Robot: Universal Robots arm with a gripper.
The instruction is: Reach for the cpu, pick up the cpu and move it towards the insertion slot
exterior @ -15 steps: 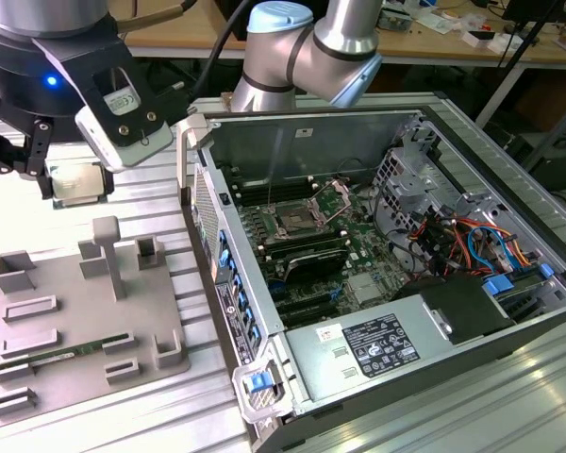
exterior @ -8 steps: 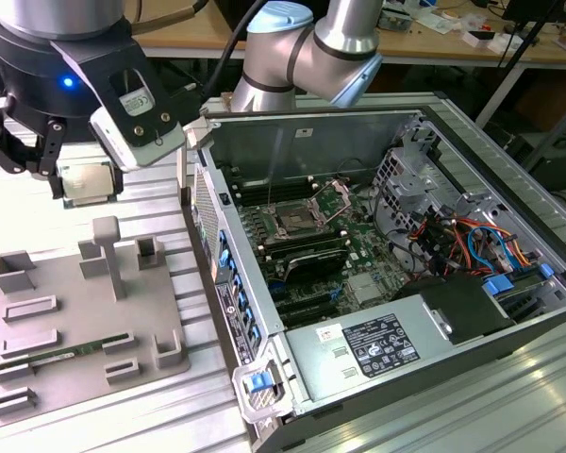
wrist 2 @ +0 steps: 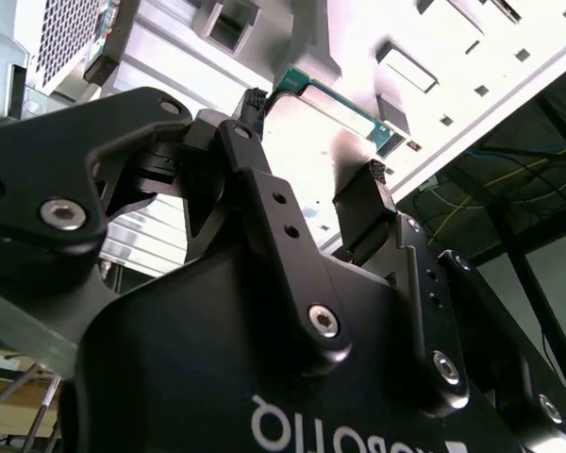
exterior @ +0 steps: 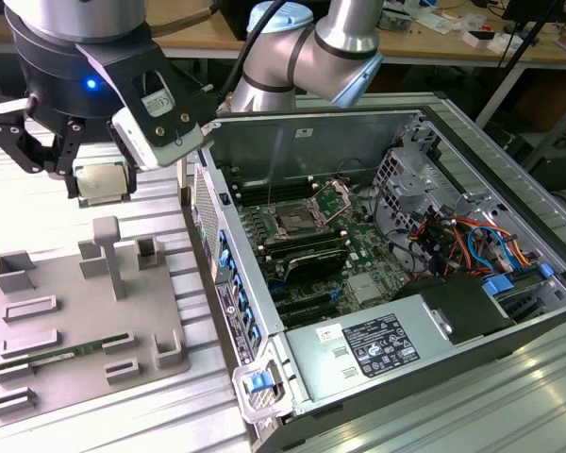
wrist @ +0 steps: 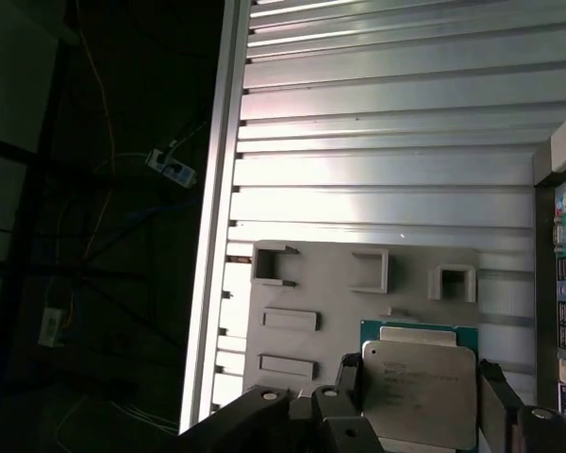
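Observation:
In the exterior view the cpu [exterior: 102, 179], a pale square chip, hangs in my gripper [exterior: 101, 191] above the far edge of the grey fixture tray [exterior: 75, 311], at the exterior view's left. My gripper [wrist: 420, 415] is shut on the cpu [wrist: 420, 387], whose silvery top and green rim show in the first wrist view. The second wrist view shows its green edge [wrist 2: 340, 99] between the fingertips [wrist 2: 377, 179]. The insertion slot [exterior: 292, 223], a metal-framed socket with a dark centre and a raised frame, lies on the motherboard inside the open case, well to the right of the gripper.
The case's side wall [exterior: 217, 245] stands between the tray and the motherboard. A thin memory stick [exterior: 61, 357] lies in the tray. A power supply [exterior: 377, 344] and cable bundles [exterior: 462, 241] fill the case's near and right parts. Ribbed aluminium table [exterior: 198, 415] lies around.

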